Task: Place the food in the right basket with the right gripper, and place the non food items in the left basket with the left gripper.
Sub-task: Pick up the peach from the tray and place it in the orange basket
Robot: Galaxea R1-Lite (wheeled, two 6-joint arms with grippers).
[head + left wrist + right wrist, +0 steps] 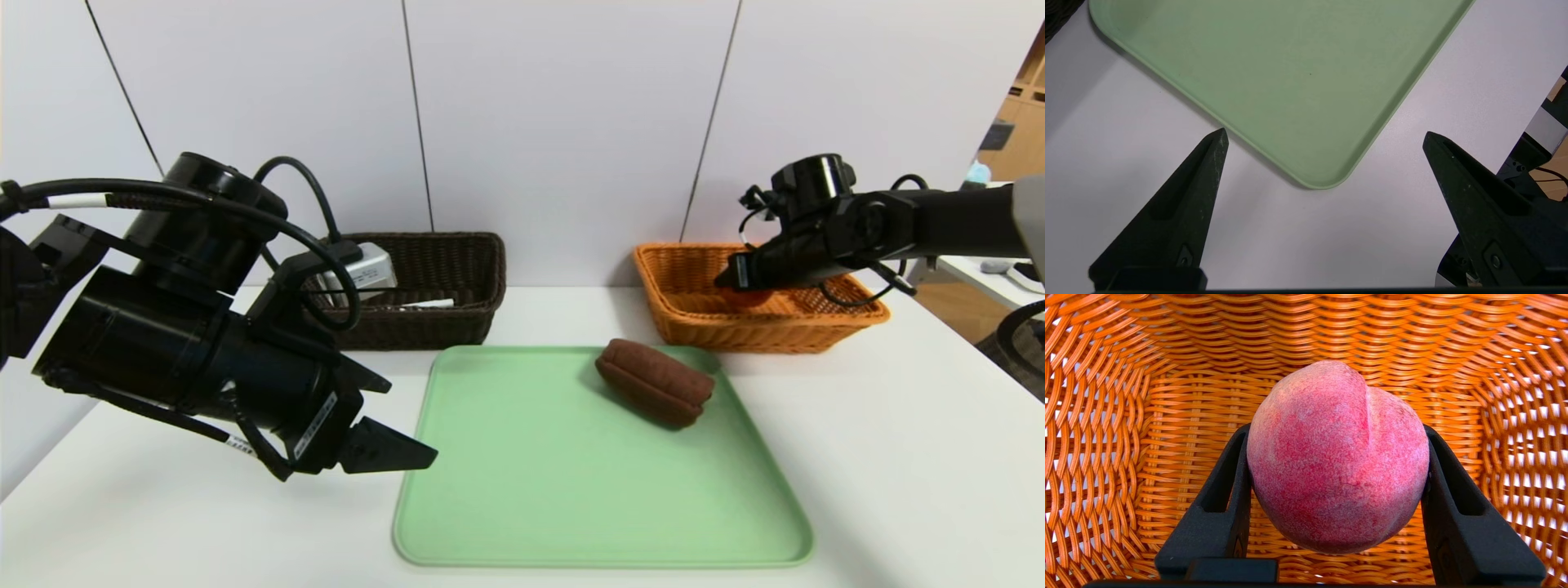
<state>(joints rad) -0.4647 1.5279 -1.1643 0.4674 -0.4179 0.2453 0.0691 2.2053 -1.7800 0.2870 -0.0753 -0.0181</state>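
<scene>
- Right tool (1337, 457), inside the orange wicker basket (1106, 416), clenches a pink-red round peach (1337, 457) between both fingers.
- Left tool (1325, 139), spread wide and empty, hangs beside the pale green plastic tray (1290, 61).

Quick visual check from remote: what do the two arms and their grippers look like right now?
Both arms are matte black with thick cylindrical housings and looping black cables. The left gripper has two pointed, wedge-shaped black fingers, scuffed with pale specks; white labels sit on its body and cable. The right gripper has matching black fingers.
</scene>
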